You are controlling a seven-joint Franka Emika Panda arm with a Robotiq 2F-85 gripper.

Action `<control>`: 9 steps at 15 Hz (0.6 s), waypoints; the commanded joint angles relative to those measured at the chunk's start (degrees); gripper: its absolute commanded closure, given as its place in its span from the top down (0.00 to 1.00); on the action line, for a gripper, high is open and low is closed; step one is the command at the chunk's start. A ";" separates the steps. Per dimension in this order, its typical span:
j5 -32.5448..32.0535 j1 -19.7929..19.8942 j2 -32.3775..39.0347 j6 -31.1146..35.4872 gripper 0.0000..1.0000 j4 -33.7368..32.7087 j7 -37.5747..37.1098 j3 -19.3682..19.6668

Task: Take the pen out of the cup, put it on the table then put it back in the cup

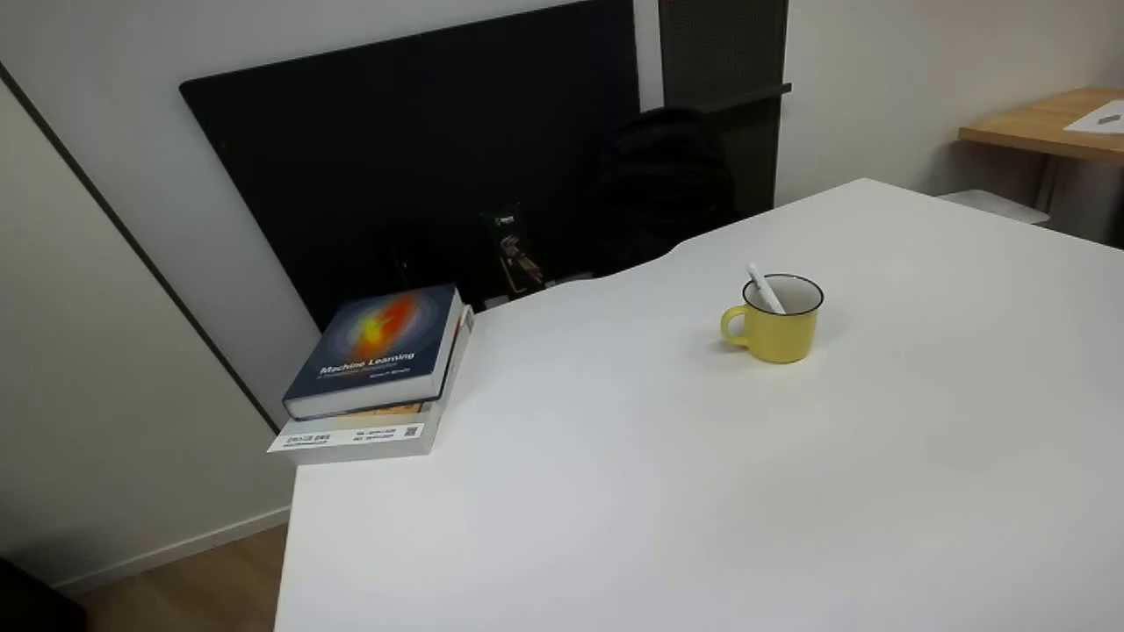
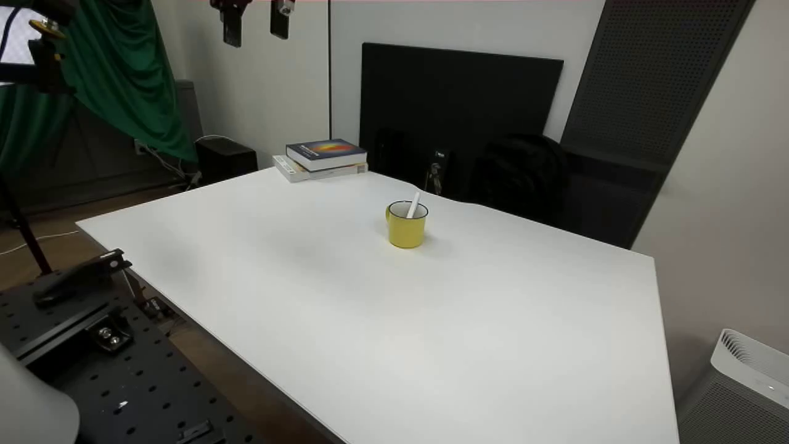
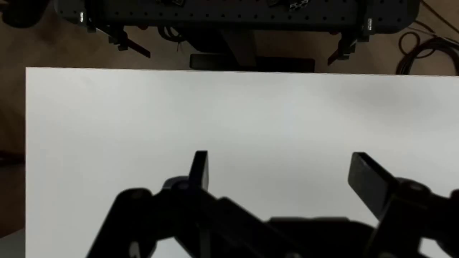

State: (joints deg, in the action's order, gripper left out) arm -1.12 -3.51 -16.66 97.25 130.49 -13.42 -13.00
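Hanging well apart from the cup [image 2: 407,235] and higher than it: gripper [image 2: 256,26], pointing down. Both fingers [image 3: 371,186] spread wide apart. Looking down past the wrist, they show dark against the white table [image 3: 118,118]. Which side of the cup the gripper is on, can't tell from where I'm standing.

Now the pen [image 1: 764,290]: in the cup, leaning. White barrel, upper end poking up past the cup's rim, lower end hidden by the cup wall.

Cup itself: upright on the table, yellow, dark line around the rim, pale inside, handle out to one side.

Handle side of the cup, well apart: two books, stacked. The upper book [image 1: 373,351] is dark blue, "Machine Learning" on the cover under an orange-yellow patch. The lower book [image 1: 364,446] is whitish, sitting askew under it.

Past the table edge nearest the cup: black bag [image 1: 672,167] and a big black panel [image 1: 421,149].

Away from the cup's handle, farther out: wooden desk [image 1: 1036,125] with a paper sheet [image 1: 1102,120]. Also out that way, a white box with a grille [image 2: 733,404].

Farther from the cup than the books: green curtain [image 2: 129,86].

Across the table from the cup, beyond the long edge: dark perforated plate [image 2: 154,376].
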 commanded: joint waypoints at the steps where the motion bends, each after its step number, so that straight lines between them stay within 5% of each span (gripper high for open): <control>1: -0.81 -1.17 1.92 0.00 1.00 -0.86 1.29 1.41; 9: -0.95 0.00 19.56 2.35 1.00 -12.18 14.71 6.49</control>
State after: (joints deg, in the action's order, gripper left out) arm -2.37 -3.68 -5.72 101.18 126.36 -2.79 -8.59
